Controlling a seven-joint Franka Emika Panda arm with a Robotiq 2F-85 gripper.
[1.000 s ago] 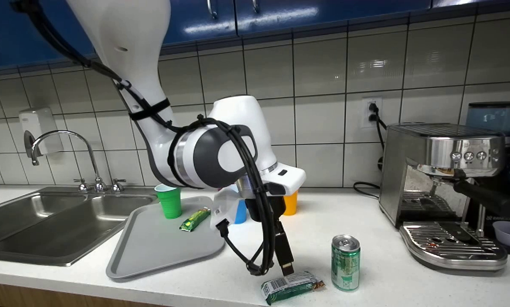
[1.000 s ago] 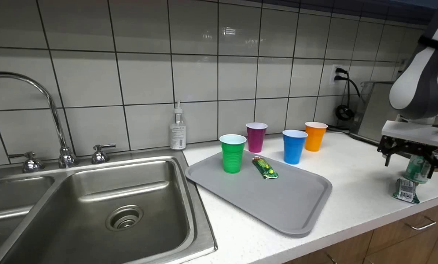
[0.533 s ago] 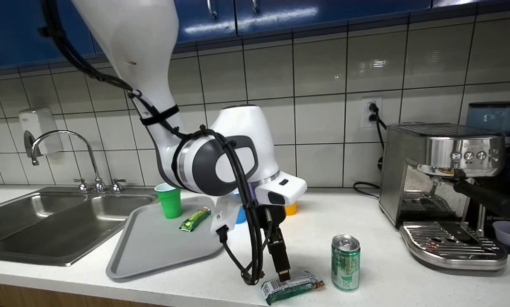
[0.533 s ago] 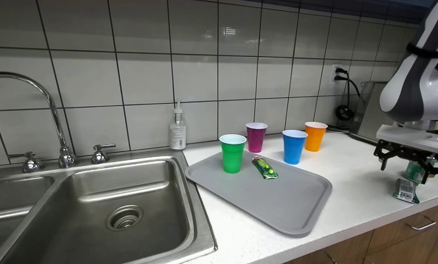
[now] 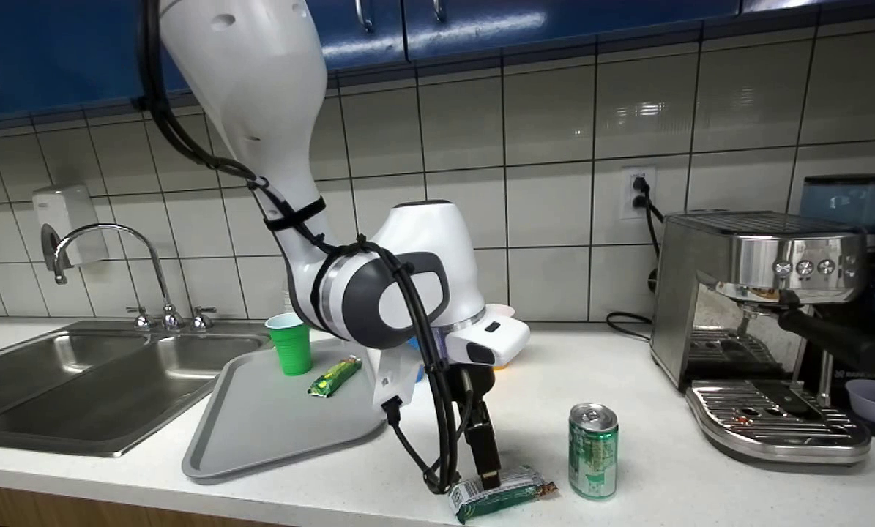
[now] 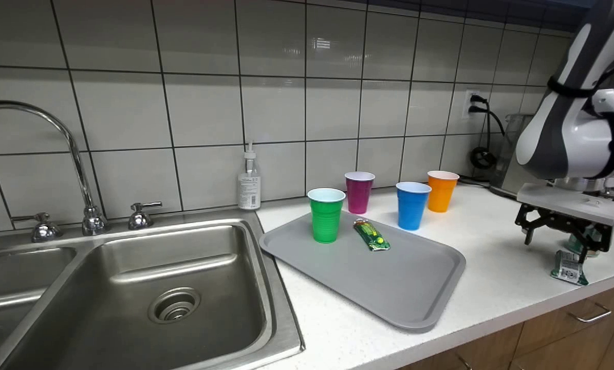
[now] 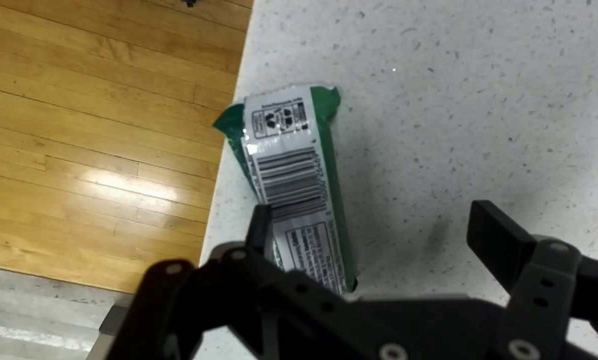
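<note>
A green and white wrapped packet with a barcode lies on the counter near its front edge. It also shows in both exterior views. My gripper is open and empty just above the counter. In the wrist view the left finger overlaps the packet's left side, and the right finger is over bare counter. Whether the left finger touches the packet cannot be told. In both exterior views the gripper is low at the packet. A green can stands upright beside the packet, partly hidden behind the gripper in an exterior view.
A grey tray holds a green cup and a green-yellow snack bar. Purple, blue and orange cups stand behind it. A sink and a coffee machine flank the counter. The wooden floor shows past the counter edge.
My gripper has moved down toward the packet, and shifted left in an exterior view. It has stayed open. The packet, can, tray and cups have not moved.
</note>
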